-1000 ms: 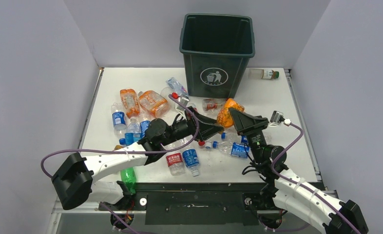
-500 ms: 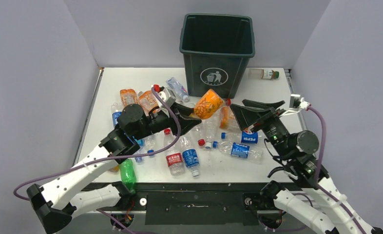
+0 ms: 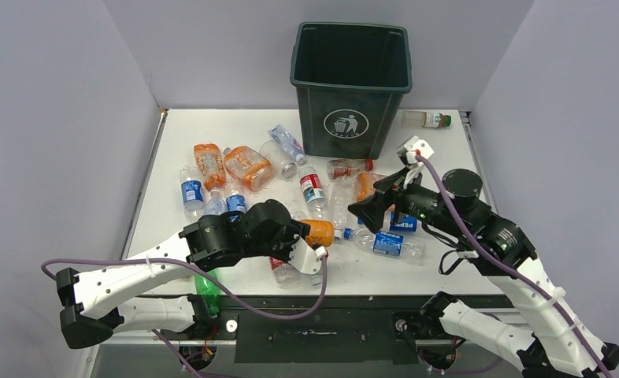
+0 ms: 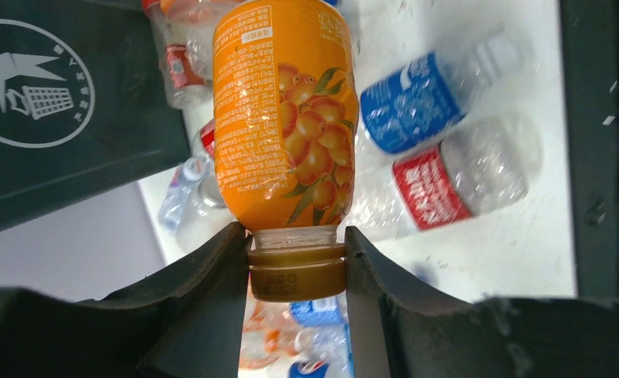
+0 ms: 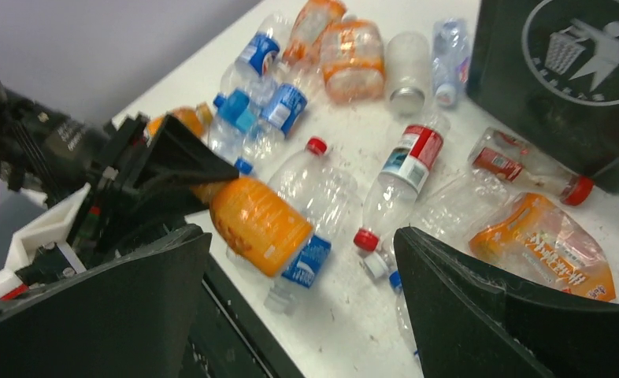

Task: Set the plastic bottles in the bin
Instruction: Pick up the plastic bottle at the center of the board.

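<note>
My left gripper (image 4: 297, 234) is shut on the neck and brown cap of an orange plastic bottle (image 4: 283, 118), which hangs over the table's near middle (image 3: 320, 232). The right wrist view shows that same orange bottle (image 5: 259, 224) sticking out of the left gripper (image 5: 172, 165). My right gripper (image 3: 369, 206) hovers open over the bottles at centre right, nothing between its fingers (image 5: 480, 299). The dark green bin (image 3: 351, 79) with the white logo stands at the back. Several clear and orange plastic bottles (image 3: 247, 167) lie scattered in front of it.
A flattened orange bottle (image 5: 543, 244) and a red-capped one (image 5: 527, 169) lie close to the bin's base (image 5: 558, 79). One bottle (image 3: 426, 119) lies at the back right beside the bin. A green bottle (image 3: 206, 287) sits at the front left edge. Grey walls close in three sides.
The right gripper opened, and my left gripper carried the orange bottle down and away from the bin to the near middle. The right arm swung, its gripper now pointing left.
</note>
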Tool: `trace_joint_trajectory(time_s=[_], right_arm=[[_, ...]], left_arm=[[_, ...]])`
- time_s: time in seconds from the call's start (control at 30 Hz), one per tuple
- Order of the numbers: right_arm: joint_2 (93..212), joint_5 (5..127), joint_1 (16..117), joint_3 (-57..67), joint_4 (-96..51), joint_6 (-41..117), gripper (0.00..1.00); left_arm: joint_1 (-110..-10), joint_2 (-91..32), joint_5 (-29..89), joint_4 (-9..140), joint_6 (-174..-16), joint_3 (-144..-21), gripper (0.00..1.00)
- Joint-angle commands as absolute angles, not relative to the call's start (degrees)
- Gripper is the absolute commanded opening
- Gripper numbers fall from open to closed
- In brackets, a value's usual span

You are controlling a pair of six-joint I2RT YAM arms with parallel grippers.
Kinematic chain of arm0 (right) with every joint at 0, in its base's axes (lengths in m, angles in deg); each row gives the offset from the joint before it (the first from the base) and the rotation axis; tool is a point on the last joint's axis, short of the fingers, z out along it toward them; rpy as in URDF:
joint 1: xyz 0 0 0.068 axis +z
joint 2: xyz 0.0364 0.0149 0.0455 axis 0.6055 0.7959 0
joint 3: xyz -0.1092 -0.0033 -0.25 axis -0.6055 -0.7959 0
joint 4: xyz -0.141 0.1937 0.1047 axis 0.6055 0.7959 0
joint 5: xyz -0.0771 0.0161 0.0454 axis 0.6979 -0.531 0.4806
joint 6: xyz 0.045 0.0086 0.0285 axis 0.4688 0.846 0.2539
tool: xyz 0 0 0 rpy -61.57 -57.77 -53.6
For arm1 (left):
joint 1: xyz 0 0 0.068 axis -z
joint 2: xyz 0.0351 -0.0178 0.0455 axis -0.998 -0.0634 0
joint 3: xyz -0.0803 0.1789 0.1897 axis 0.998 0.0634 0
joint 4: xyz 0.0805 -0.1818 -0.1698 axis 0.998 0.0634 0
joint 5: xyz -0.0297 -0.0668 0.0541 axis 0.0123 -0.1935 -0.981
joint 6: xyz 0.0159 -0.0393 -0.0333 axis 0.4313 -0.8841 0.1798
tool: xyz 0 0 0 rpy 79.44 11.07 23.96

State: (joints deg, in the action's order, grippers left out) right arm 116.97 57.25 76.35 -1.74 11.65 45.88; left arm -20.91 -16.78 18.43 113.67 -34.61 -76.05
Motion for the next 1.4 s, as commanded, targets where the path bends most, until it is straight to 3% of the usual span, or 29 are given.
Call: trace_joint_trajectory(time_s=[0.0, 0.13, 0.3, 0.53, 0.7, 0.9, 1.07, 1.27, 1.37], right_arm=[[120.4, 46.7, 76.5, 1.9, 20.6, 37.1, 0.9], [119.3, 43.2, 76.6, -4.5, 16.2, 36.9, 0.9], [118.0, 38.0, 76.8, -10.3, 7.9, 37.4, 0.9], [123.1, 35.6, 80.2, -7.2, 6.0, 34.5, 0.9], [127.2, 41.3, 87.8, -6.5, 5.3, 33.3, 0.9], [131.2, 48.4, 95.1, -4.9, 5.5, 32.5, 0.9], [132.2, 52.0, 96.9, -5.8, 3.6, 32.7, 0.99], [131.5, 53.5, 97.1, -7.4, 1.4, 34.0, 0.57], [130.6, 54.7, 97.2, -8.2, 1.5, 34.6, 0.45]], left_arm=[[-19.2, -15.0, 11.2, 116.5, -22.3, -80.9, 0.0], [-16.3, -12.6, 4.1, 112.9, -16.3, -78.6, 0.0], [-16.0, -10.3, 11.4, 112.1, -17.2, -79.3, 0.0], [-14.9, -13.0, 16.2, 120.1, -20.3, -84.6, 0.0], [-14.9, -14.7, 25.7, 124.1, -23.5, -89.5, 0.0], [-14.9, -15.0, 27.7, 124.9, -24.3, -90.7, 0.0], [-14.9, -14.9, 29.0, 125.0, -24.4, -90.9, 0.0], [-14.9, -14.1, 28.2, 122.7, -24.6, -89.5, 0.0], [-14.9, -13.2, 26.9, 120.5, -24.4, -88.0, 0.0]])
